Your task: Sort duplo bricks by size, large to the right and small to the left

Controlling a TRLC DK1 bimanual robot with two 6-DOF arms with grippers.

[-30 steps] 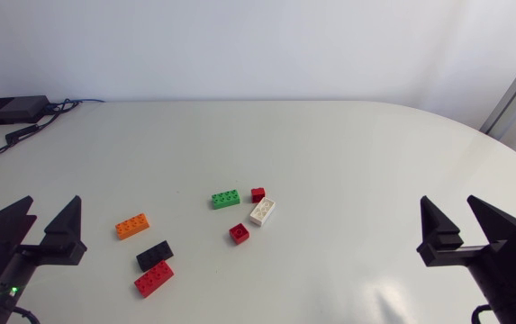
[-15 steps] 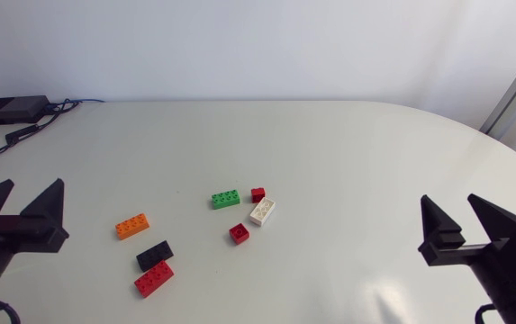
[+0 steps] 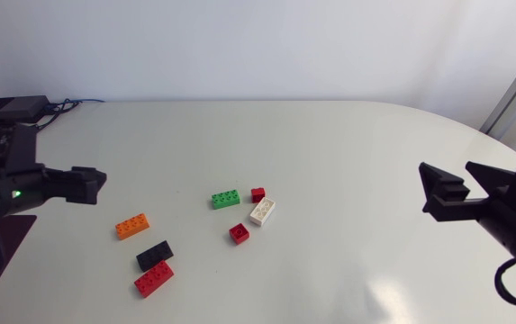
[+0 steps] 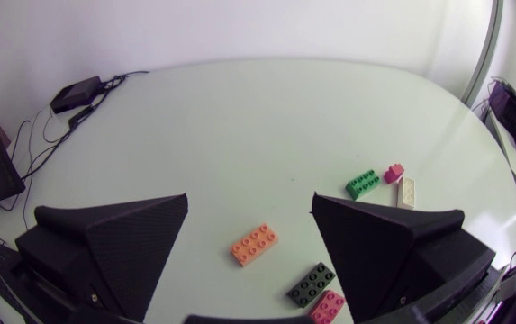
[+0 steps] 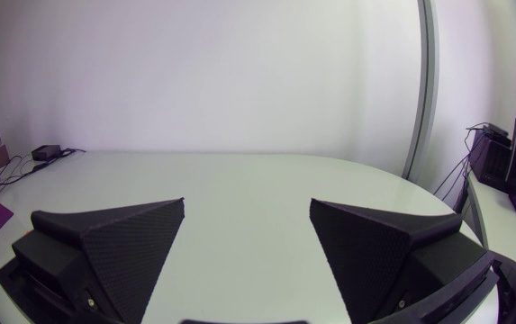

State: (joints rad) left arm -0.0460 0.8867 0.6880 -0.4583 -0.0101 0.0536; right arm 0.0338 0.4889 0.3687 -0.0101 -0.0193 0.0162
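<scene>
My left hand [image 4: 249, 198] is spread wide and holds nothing, touching nothing, above the left part of the bench [image 3: 330, 153]. Just ahead of it, in line with the gap between its fingers, lies the orange brick [image 4: 254, 245]. The black brick [image 4: 312, 283] and the long red brick [image 4: 327, 307] lie side by side well below my right-side finger. Farther out sit the green brick [image 4: 363, 184], a small red brick [image 4: 393, 173] just beside its end, and the white brick [image 4: 406, 192] near both. From above, the other small red brick [image 3: 239, 233] lies a little nearer than the white one. All seven pieces are grouped left of the bench's middle. My right hand [image 3: 445, 167] is also wide and holds nothing, at the bench's right edge. A broad stretch of white surface separates it from the bricks. A black box [image 3: 10, 110] with cables sits at the far left corner, well apart from the bricks.
</scene>
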